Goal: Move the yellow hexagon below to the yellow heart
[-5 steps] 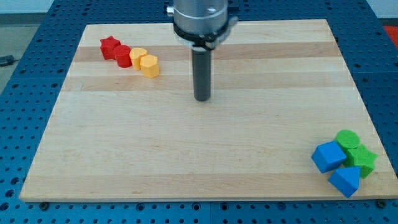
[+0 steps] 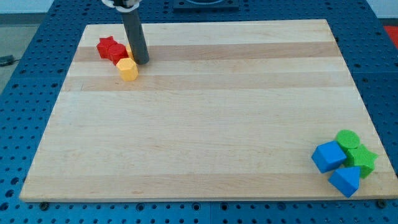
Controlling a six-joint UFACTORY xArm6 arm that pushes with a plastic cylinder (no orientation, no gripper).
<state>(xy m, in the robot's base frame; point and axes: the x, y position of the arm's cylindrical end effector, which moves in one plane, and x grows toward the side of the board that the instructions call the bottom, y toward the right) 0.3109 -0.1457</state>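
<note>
My tip (image 2: 141, 61) beside yellow hexagon (image 2: 128, 69)

The yellow hexagon (image 2: 128, 69) sits flat on the wooden board near the view's top-left corner, its six-sided top face up. The yellow heart (image 2: 129, 51) is just above it, mostly hidden behind the dark rod, only a yellow sliver showing.

no readable text, no labels, no brands, no numbers, no signs
</note>
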